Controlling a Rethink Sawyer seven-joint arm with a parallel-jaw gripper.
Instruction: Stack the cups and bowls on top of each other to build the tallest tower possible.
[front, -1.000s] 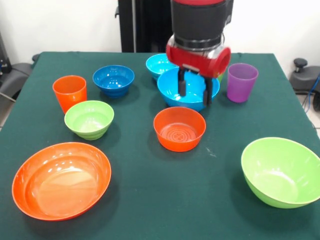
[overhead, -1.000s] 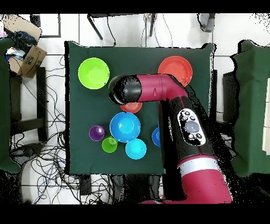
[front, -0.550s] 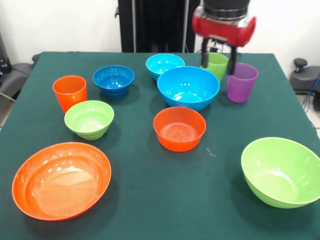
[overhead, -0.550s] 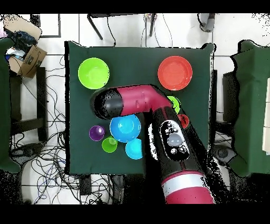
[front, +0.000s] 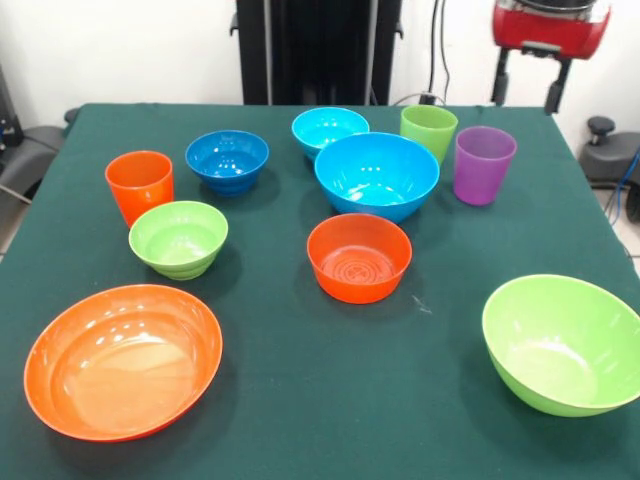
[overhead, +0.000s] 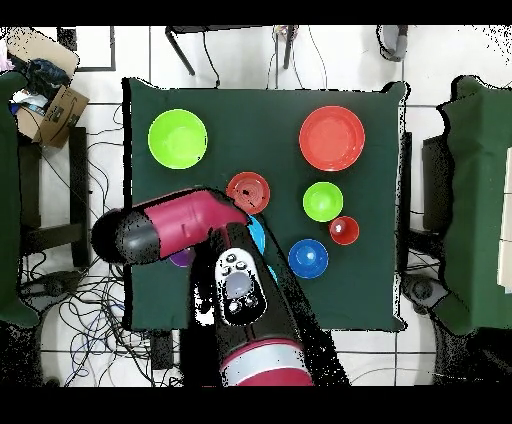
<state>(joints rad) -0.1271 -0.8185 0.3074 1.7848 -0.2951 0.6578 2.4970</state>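
My gripper (front: 525, 85) hangs open and empty, high above the table's right edge, to the right of the purple cup (front: 483, 163) and lime green cup (front: 428, 130). The orange cup (front: 139, 185) stands at the left. The bowls all stand singly: dark blue (front: 227, 160), small light blue (front: 328, 128), large light blue (front: 377, 175), small lime (front: 178, 238), small orange (front: 359, 257), large orange (front: 122, 358), large lime (front: 562, 343). No tower is in view. Overhead, the arm (overhead: 190, 222) covers most of the large light blue bowl (overhead: 259, 236) and the cups near it.
The green table cloth (front: 300, 400) ends close to the large orange and large lime bowls at the front edge. Overhead, cables and a cardboard box (overhead: 50, 105) lie on the floor left of the table (overhead: 270, 105).
The gripper rose from over the small orange bowl and swung right in the front view, past the green and purple cups, to the table's right edge. No cup or bowl moved.
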